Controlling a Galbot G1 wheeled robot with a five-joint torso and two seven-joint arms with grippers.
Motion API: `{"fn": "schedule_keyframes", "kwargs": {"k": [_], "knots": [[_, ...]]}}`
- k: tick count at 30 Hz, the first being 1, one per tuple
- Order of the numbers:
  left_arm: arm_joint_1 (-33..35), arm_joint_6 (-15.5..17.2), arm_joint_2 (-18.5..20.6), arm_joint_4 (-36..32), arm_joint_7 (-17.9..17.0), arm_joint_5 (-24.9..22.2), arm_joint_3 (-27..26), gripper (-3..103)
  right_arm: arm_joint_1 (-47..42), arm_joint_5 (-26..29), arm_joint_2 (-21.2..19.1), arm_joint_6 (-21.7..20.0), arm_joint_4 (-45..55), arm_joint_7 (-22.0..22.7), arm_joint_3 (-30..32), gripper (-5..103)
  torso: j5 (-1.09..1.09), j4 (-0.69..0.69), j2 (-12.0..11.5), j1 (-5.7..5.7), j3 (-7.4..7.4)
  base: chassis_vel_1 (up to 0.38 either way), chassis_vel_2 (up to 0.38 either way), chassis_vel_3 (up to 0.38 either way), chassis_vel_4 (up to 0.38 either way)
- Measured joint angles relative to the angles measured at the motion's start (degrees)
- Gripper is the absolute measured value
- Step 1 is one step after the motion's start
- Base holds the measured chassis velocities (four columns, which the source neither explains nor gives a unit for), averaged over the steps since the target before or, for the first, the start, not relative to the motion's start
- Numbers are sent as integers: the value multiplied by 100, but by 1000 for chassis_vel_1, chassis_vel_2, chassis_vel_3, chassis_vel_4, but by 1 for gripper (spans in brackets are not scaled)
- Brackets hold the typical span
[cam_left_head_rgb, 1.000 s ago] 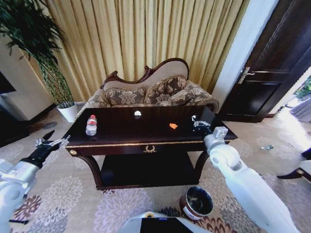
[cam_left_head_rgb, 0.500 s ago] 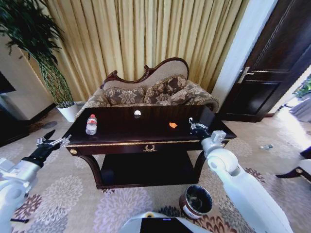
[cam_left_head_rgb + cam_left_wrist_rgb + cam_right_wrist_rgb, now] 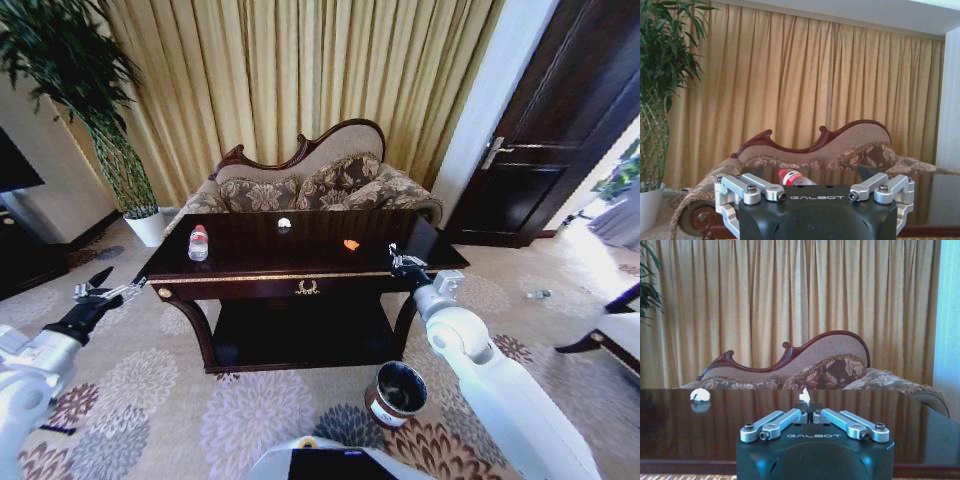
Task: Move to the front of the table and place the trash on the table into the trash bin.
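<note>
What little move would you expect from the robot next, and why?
Probably lowering the right gripper off the table toward the trash bin on the floor. It hovers at the table's front right edge, fingers closed on a small white scrap, and that scrap is trash for the bin. The bottle sits nearer the left gripper, which is open, off the table's left end.

The robot held both arms forward and low, one at each side of its body. The left arm reached out on the left, its white forearm narrowing to a black wrist, and the left gripper (image 3: 103, 289) pointed ahead with its fingers spread apart. In the left wrist view the left gripper's silver linkages (image 3: 751, 189) sat splayed wide over the black housing. The right arm stretched forward on the right, its thick white forearm rising to the right gripper (image 3: 400, 262). In the right wrist view its silver linkages (image 3: 774, 423) met at the centre, the fingers drawn together.
</note>
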Motion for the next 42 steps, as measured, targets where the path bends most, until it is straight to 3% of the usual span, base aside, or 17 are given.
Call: {"fn": "schedule_keyframes", "kwargs": {"k": [12, 20, 40, 42], "knots": [[30, -19, -4, -4, 12, -1, -5, 100, -253, -310, 152, 103, -43, -67, 13, 1, 0, -1, 0, 0, 0, 124, -127, -122, 122], [27, -59, -6, -7, 20, 6, -3, 100, -554, -900, 382, 408, -466, -268, 16, 1, 0, 1, 2, -2, 0, 33, -42, -42, 48], [90, -166, -193, 40, 119, 6, -131, 100, -948, -2525, 1095, 1073, -3164, -945, 277, 1, 0, -1, -1, 1, 1, 0, 0, 0, 0], [86, -165, -238, 47, 116, 13, -128, 100, -931, -2913, 1278, 1250, -3581, -1080, 341, 1, 0, 0, -1, 1, 1, 0, 0, 0, 0]]}}
